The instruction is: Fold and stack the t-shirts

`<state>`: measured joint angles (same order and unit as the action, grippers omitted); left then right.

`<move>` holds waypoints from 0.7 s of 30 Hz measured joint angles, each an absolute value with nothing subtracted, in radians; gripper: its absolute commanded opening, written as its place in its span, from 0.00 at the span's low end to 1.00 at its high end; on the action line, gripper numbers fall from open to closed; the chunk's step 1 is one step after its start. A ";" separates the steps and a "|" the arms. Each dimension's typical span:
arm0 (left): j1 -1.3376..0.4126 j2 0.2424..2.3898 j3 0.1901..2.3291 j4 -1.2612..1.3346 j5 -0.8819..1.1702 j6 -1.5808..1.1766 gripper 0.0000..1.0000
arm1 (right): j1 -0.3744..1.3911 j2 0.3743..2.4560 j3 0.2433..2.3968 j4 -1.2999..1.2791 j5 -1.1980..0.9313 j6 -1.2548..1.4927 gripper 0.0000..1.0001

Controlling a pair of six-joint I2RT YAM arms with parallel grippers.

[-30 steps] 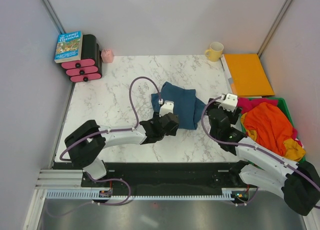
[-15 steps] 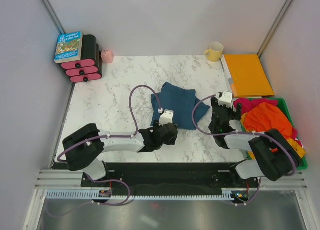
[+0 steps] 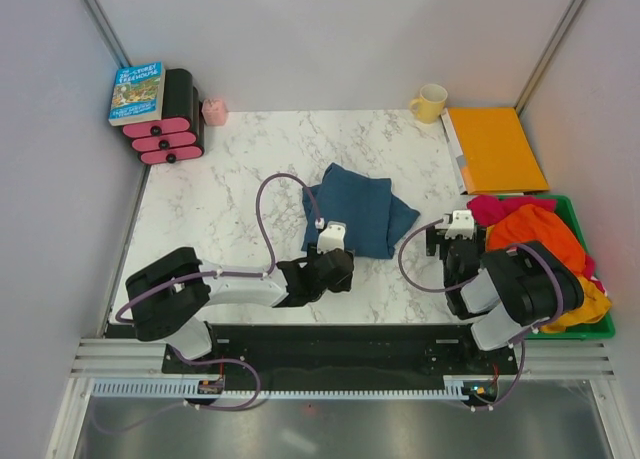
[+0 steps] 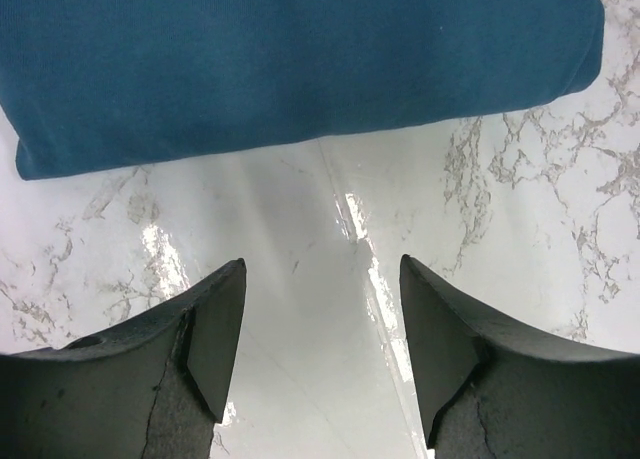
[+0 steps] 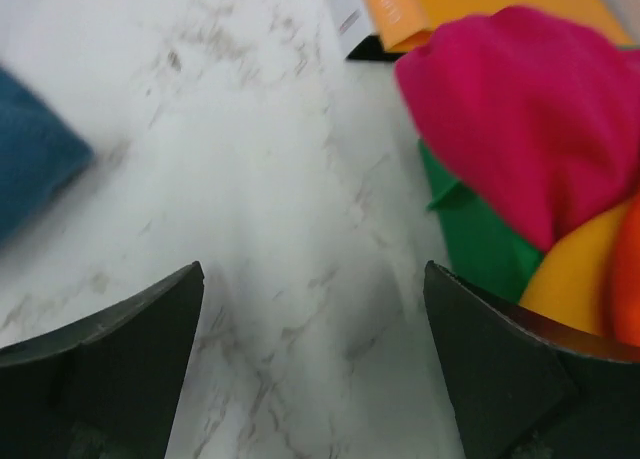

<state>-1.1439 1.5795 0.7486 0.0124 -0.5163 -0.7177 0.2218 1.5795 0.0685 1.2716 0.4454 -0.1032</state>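
Left gripper: fingers apart, holding nothing. The folded teal t-shirt lies just ahead of the tips on the marble table, not touching. Right gripper: fingers wide apart, holding nothing (view blurry). The magenta t-shirt sits ahead-right of them, draped over the green bin.

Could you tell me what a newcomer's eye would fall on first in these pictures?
A folded teal-blue t-shirt lies centred on the white marble table. At the right edge, a bright heap of orange, magenta and yellow shirts fills a green bin. The left pincer and right pincer stand open and empty near that t-shirt.
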 measured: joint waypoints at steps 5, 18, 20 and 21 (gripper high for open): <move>-1.155 1.579 0.749 0.015 -0.517 -0.718 0.69 | 0.160 1.552 0.145 1.219 0.307 -0.062 0.98; -1.159 1.671 0.825 -0.005 -0.543 -0.719 0.69 | 0.076 1.545 0.244 1.157 0.180 0.017 0.98; -1.159 1.669 0.828 -0.005 -0.554 -0.719 0.69 | 0.076 1.545 0.244 1.153 0.178 0.021 0.98; -1.159 1.666 0.828 -0.007 -0.562 -0.718 0.69 | 0.076 1.545 0.244 1.152 0.177 0.023 0.98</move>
